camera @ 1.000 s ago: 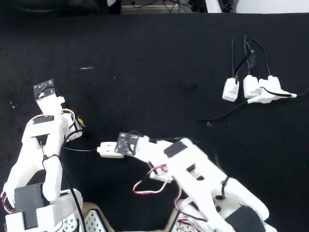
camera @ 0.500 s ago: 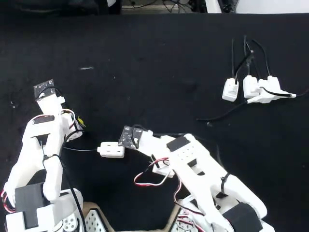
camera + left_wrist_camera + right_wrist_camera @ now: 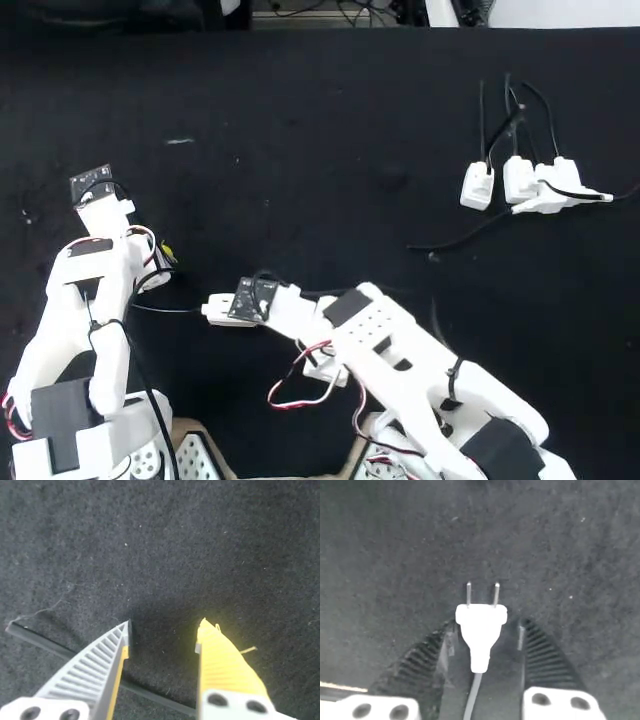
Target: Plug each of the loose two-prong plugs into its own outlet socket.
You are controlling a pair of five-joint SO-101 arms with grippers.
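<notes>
There was the right gripper [image 3: 487,622], low over the white plug [image 3: 480,630]. Its fingers were spread wide on either side of the body and, as far as we could tell, not yet touching it. The plug lay flat on the black tabletop [image 3: 320,130] close to the near edge, left of the middle. Its two prongs pointed away from the wrist and its cord trailed back beneath the gripper. One socket lay close by on the left; the others sat well apart from it, clustered near the right edge.

We judged the plug light and stiff, with smooth plastic that could slip or twist in a loose pinch. The flat sides of the body looked the place to take hold, clear of the thin prongs, with the soft cord left free to drag behind.

The left gripper [image 3: 162,627] hung over the cloth near the left edge. Its fingers were partly spread and held nothing, and a black cable [image 3: 45,642] ran under them.
</notes>
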